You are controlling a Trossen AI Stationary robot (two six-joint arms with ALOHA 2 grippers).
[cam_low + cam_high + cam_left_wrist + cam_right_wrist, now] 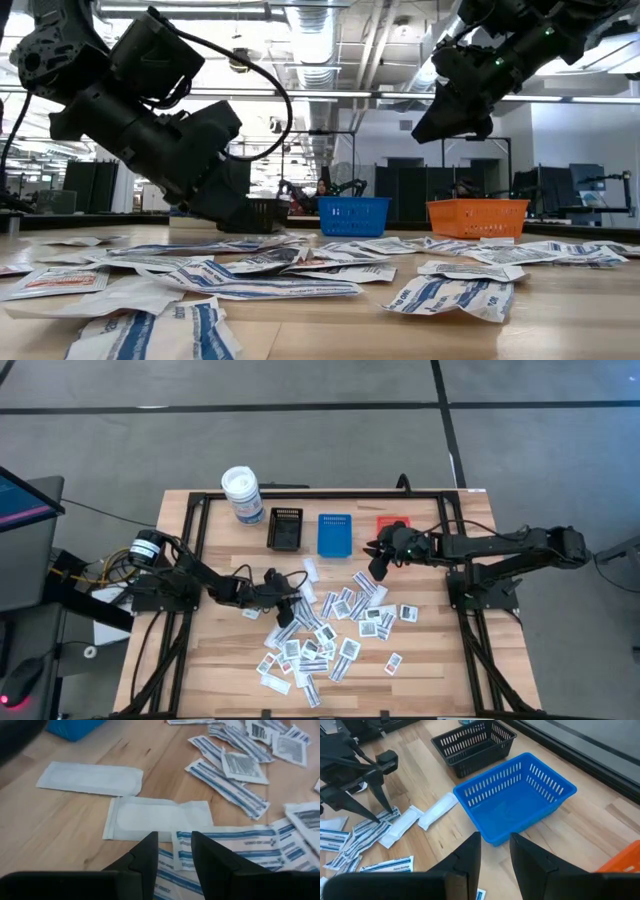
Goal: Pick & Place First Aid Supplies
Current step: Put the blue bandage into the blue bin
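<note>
Many small white packets (pixel 335 625) lie spread over the middle of the wooden table (pixel 430 660). The left gripper (pixel 172 851) is down low at the edge of the pile, its two fingers a little apart with nothing between them, tips right over a blue-striped packet (pixel 225 845). The right gripper (pixel 494 851) hangs in the air near the blue tray (pixel 517 792), fingers a little apart and holding nothing. A black tray (pixel 470 745) sits just beside the blue one.

Dark jointed arms, black cables, tapered fingers (pixel 147 851).
</note>
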